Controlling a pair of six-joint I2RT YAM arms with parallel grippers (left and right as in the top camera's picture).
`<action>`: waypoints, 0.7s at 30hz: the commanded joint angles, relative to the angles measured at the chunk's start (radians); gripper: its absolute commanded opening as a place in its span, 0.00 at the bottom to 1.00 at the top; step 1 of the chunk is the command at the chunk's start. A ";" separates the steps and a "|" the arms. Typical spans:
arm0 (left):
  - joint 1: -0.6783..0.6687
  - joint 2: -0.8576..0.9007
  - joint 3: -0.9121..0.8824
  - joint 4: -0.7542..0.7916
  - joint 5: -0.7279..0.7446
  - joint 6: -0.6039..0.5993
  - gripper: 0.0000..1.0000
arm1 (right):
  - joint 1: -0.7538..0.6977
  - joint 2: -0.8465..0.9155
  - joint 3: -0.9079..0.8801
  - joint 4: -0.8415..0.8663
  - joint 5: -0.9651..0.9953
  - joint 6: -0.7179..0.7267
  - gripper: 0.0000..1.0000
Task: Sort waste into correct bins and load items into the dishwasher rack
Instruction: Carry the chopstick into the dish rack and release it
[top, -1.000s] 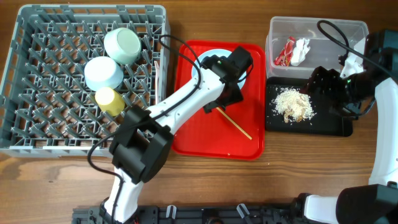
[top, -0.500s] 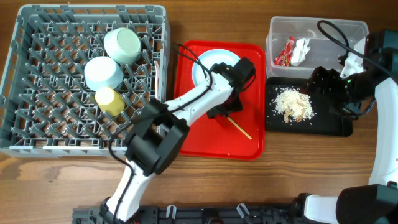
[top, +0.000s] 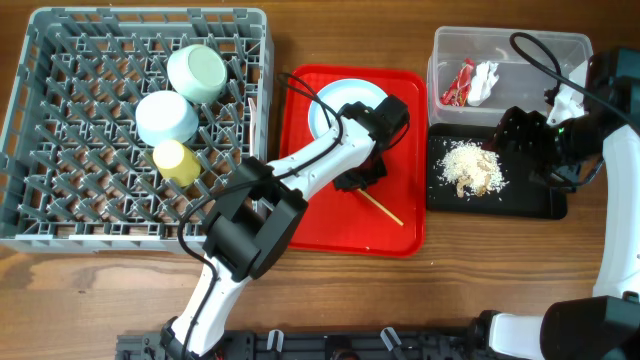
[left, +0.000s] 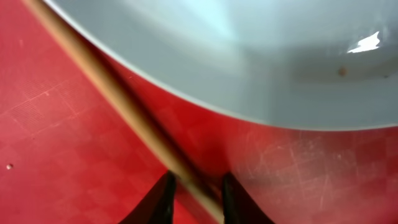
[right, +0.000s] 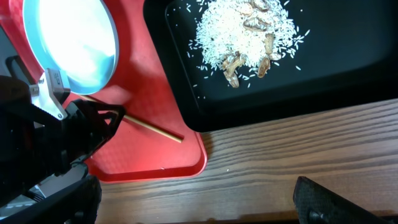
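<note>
A thin wooden stick (top: 385, 210) lies on the red serving tray (top: 340, 228), just below the round pale plate (top: 338, 100). My left gripper (top: 358, 184) is down over the stick's upper end. In the left wrist view the stick (left: 112, 87) runs between the fingertips of the left gripper (left: 197, 200), which stand narrowly open with a little gap either side. Two pale bowls (top: 198, 72) (top: 165, 118) and a yellow cup (top: 176, 160) sit in the grey dishwasher rack (top: 60, 150). My right gripper (top: 518, 138) hangs wide open over the black tray (top: 530, 200) holding rice scraps (top: 472, 168).
The clear tub (top: 500, 38) at the back right holds the red wrapper (top: 460, 82) and the white tissue (top: 485, 80). In the right wrist view, bare wooden table (right: 267, 162) lies below the black tray (right: 348, 68).
My left gripper has moved from over the plate down to the stick's upper end, and its jaws have narrowed around the stick. The right arm has not moved.
</note>
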 joint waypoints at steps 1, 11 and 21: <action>-0.003 0.028 -0.027 -0.014 -0.003 -0.001 0.19 | 0.000 -0.016 0.016 0.001 0.016 -0.012 1.00; -0.003 0.028 -0.027 -0.015 -0.003 -0.001 0.06 | 0.000 -0.016 0.016 -0.002 0.016 -0.013 1.00; 0.039 0.001 -0.027 -0.040 -0.011 0.024 0.04 | 0.000 -0.016 0.016 -0.002 0.016 -0.013 1.00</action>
